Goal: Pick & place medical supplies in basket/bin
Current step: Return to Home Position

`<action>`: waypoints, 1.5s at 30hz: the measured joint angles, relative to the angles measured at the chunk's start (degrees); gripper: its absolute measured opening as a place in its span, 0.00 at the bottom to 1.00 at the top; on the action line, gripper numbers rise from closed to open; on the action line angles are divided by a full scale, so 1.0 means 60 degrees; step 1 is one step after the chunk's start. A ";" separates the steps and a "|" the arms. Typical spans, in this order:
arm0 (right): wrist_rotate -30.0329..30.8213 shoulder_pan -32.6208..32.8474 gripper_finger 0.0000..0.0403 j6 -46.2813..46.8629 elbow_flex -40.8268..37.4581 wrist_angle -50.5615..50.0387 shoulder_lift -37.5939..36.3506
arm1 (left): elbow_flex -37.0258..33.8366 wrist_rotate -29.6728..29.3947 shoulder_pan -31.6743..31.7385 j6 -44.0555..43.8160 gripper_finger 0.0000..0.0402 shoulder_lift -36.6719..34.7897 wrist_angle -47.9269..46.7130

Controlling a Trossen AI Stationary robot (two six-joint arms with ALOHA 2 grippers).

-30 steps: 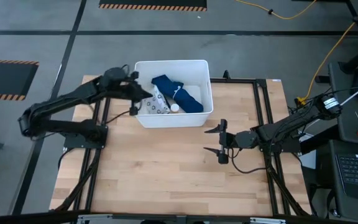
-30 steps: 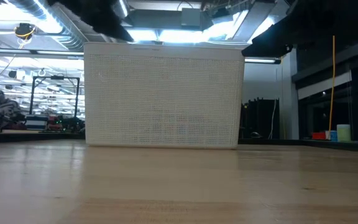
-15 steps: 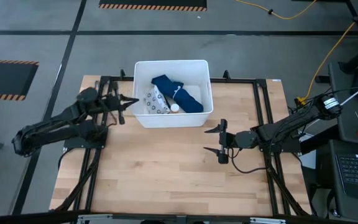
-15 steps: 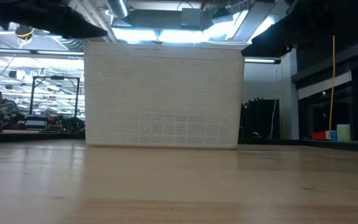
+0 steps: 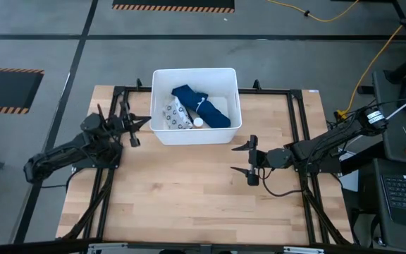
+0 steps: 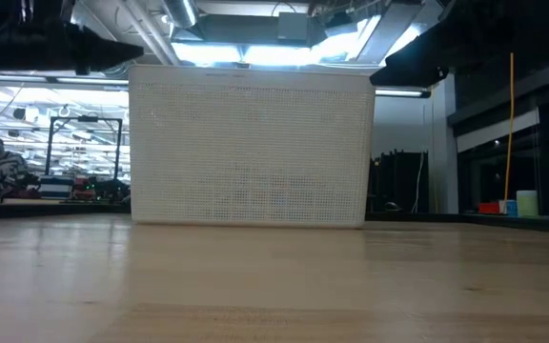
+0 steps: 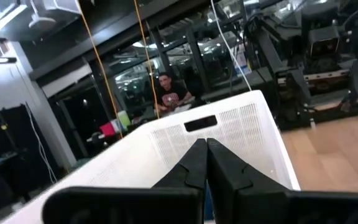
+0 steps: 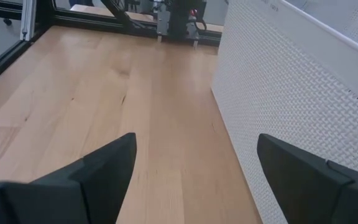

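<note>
The white tub (image 5: 162, 134) stands at the table's far middle. It stands in the middle of the low view (image 6: 251, 143) and shows in both wrist views (image 7: 241, 124) (image 8: 291, 81). Inside it lie the dark-blue bundle (image 5: 201, 106), the patterned packet (image 5: 177, 115) and the tiny white round object (image 5: 198, 122). My left gripper (image 5: 143, 121) is just outside the tub's left wall, pointing at it. Its fingers are shut and hold nothing (image 7: 205, 149). My right gripper (image 5: 249, 159) waits wide open over the bare wood, near and right of the tub (image 8: 194, 168).
Black frame rails (image 5: 298, 134) run along the table's left and right sides and behind the tub. Bare wood (image 5: 189, 190) stretches from the tub to the near edge. A person (image 7: 166, 90) sits in the room beyond the table.
My left gripper has drawn back from above the tub's left side, over its rim, toward the table's left edge, and has stayed at about the same height. The supplies in the tub and my right arm have kept still.
</note>
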 joint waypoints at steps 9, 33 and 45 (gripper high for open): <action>-0.0004 0.0000 0.83 0.0203 0.0000 0.0002 0.0000 | -0.0568 0.0101 -0.0002 -0.0615 0.00 -0.1013 0.0114; 0.0419 0.0154 0.46 -0.1473 0.0000 0.0069 -0.0941 | -0.1140 0.0590 -0.0022 -0.0973 0.00 -0.1219 0.1655; 0.0437 0.0350 0.04 -0.1582 -0.2331 -0.0679 -0.5984 | -0.1140 0.0583 -0.0022 -0.0957 0.03 -0.1212 0.1656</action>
